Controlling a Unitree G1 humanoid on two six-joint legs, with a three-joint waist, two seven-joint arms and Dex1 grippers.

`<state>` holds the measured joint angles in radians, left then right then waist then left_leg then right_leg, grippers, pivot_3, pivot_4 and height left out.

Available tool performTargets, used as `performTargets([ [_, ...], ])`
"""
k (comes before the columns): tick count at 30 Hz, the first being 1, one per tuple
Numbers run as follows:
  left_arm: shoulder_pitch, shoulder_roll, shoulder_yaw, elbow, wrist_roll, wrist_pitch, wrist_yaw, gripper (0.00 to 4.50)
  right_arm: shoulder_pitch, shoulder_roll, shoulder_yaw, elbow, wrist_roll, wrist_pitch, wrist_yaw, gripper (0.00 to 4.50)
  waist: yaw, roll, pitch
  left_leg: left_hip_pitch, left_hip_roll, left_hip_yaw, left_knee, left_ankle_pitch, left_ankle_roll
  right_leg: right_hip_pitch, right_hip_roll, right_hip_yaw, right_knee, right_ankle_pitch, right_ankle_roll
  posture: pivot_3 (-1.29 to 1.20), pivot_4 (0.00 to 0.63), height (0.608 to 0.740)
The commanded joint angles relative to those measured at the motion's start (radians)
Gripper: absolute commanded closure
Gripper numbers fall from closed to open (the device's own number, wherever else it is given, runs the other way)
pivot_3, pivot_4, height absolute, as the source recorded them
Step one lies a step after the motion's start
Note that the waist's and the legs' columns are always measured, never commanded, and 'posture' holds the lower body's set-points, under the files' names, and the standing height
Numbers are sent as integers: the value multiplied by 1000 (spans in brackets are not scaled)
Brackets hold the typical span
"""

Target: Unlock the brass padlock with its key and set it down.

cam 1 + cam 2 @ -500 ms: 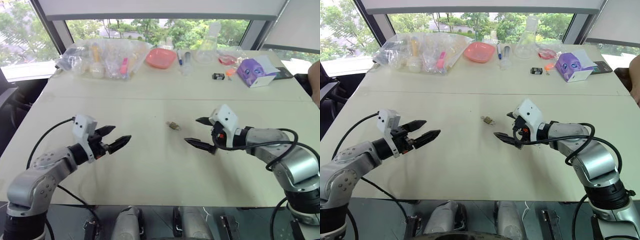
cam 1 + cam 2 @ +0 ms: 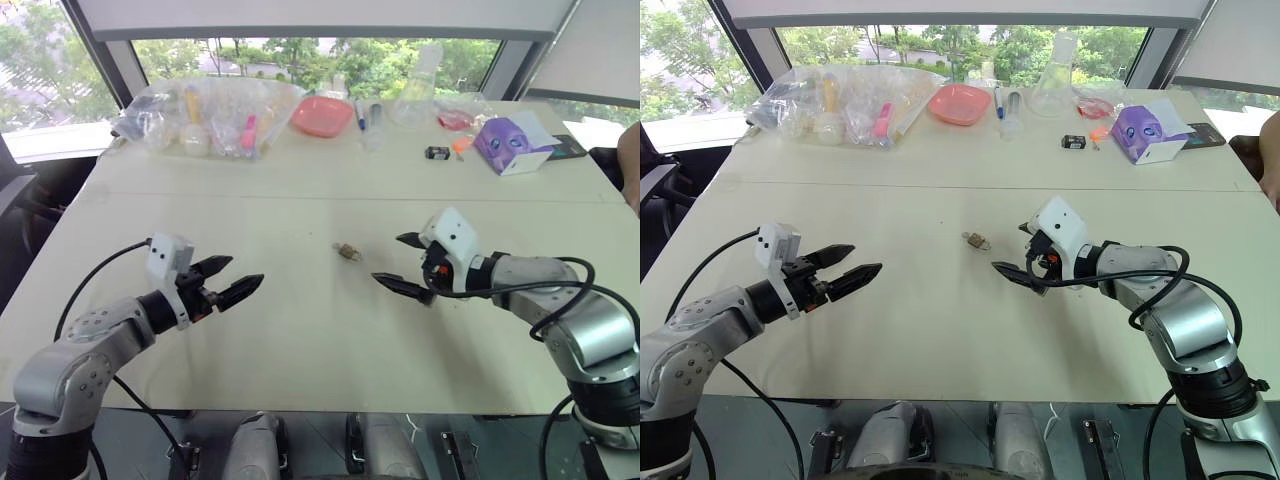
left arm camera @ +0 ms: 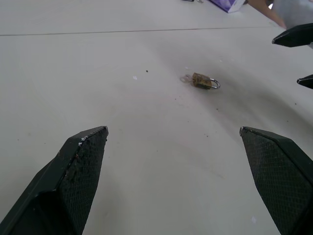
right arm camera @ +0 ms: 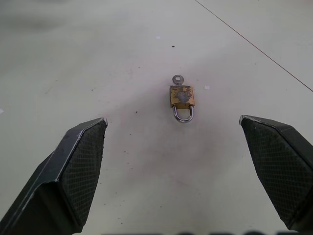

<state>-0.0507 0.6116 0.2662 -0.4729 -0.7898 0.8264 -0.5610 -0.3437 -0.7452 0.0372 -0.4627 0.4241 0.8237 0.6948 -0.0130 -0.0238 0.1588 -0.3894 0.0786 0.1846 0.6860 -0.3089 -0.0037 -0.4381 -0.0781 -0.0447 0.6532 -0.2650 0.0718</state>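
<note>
brass padlock [image 2: 347, 251] flat on desk [image 2: 300, 340], key end away | at 10 o'clock of right gripper [image 2: 405, 264], nearer | left gripper [image 2: 228, 279] farther | both fingers spread, nothing held

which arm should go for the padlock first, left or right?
Probably right. The right gripper is open and sits nearer the brass padlock, which lies centred between its fingers in its wrist view; the left gripper is farther off.

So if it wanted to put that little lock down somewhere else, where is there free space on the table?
The near half of the table is bare around the brass padlock, between the left gripper and right gripper. The far edge is crowded: plastic bags, pink dish, purple box.
</note>
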Motion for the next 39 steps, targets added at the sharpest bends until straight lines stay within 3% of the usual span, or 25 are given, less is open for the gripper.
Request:
performTargets([
  [1,-26,33,0,9,10,-14,-26,28,-35,0,4,6,-16,-2,-7,0,0,0,0,0,0,0,0,0,0,0,0,0,0,0,0,0,150,740],
  [8,-122,171,-72,119,63,-46,-206,28,-271,58,58,143,3,149,-11,0,-4,0,0,0,0,1,0,0,0,-2,0,0,1,0,0,0,150,740],
  [15,-252,342,-124,183,53,2,-414,28,-444,96,319,393,-161,44,84,0,-4,0,1,-3,0,3,-3,0,0,-4,0,-1,-2,0,0,0,150,740],
  [21,-286,326,-114,182,72,-4,-381,28,-498,182,370,551,-237,3,90,0,-5,0,1,-4,0,5,-2,0,0,-5,0,-2,-1,0,1,0,150,740],
  [30,-224,267,-87,111,54,20,-298,28,-468,247,365,583,-289,10,68,0,-6,0,1,-4,0,5,-2,1,-1,-5,0,-2,0,0,1,0,150,740],
  [33,-233,232,-95,114,55,17,-259,0,-451,260,370,597,-311,1,56,960,-5,0,1,-4,0,5,-2,1,-2,-5,0,-2,0,0,1,0,150,740],
  [39,-231,200,-100,104,53,20,-234,0,-430,261,379,591,-336,10,52,3840,-5,0,1,-4,0,5,-2,1,-2,-5,0,-2,1,1,1,0,150,740],
])
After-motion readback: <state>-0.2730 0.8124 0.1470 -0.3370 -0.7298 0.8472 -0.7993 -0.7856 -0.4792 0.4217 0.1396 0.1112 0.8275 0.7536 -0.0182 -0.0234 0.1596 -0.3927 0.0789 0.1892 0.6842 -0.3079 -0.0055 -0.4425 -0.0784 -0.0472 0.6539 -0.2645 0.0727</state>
